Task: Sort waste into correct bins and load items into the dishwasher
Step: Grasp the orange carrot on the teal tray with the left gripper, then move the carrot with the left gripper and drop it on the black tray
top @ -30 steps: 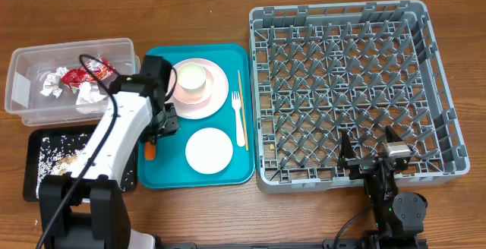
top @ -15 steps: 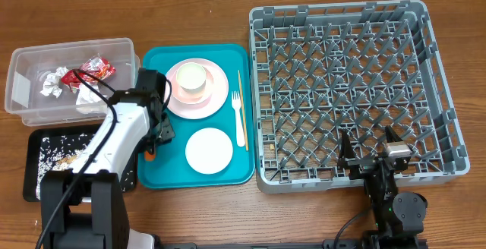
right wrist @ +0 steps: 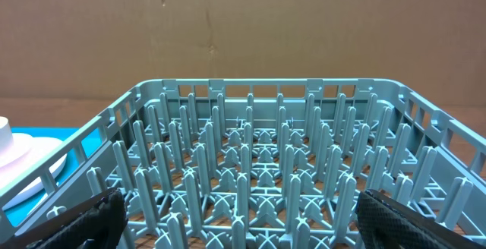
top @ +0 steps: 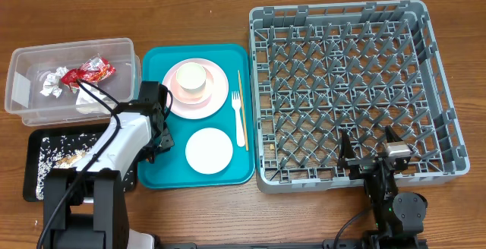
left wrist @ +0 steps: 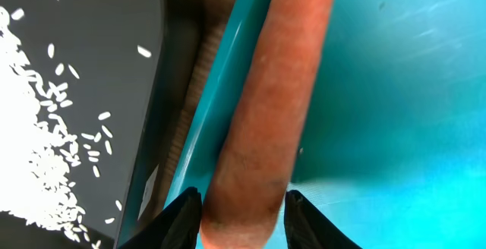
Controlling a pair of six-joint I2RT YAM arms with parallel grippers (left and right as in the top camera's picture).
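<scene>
the left gripper (left wrist: 243,220) is closed narrowly on the small orange carrot (left wrist: 266,105), one finger pressed to each side of its blunt end. in the left wrist view the carrot runs along the left rim of the teal tray (left wrist: 395,127), with a strip of wooden surface (left wrist: 186,67) and then the black tray (left wrist: 99,44), scattered with white rice (left wrist: 30,150), just beside it. from overhead the carrot is hidden under the left arm, which reaches across the gap between the two trays. behind the black tray, the clear tub (top: 23,67) holds crumpled napkins (top: 52,82) and a red wrapper (top: 89,70). on the teal tray sit a pink plate (top: 216,97) with a white bowl (top: 192,80) on it, a small white plate (top: 209,149) nearer the front, and a white fork (top: 239,120) beside a thin chopstick (top: 239,82) along the right side. the grey dish rack (top: 349,89) stands to the right of the tray. the right gripper (right wrist: 247,226) hangs at the rack's near edge with its jaws spread wide, holding nothing.
</scene>
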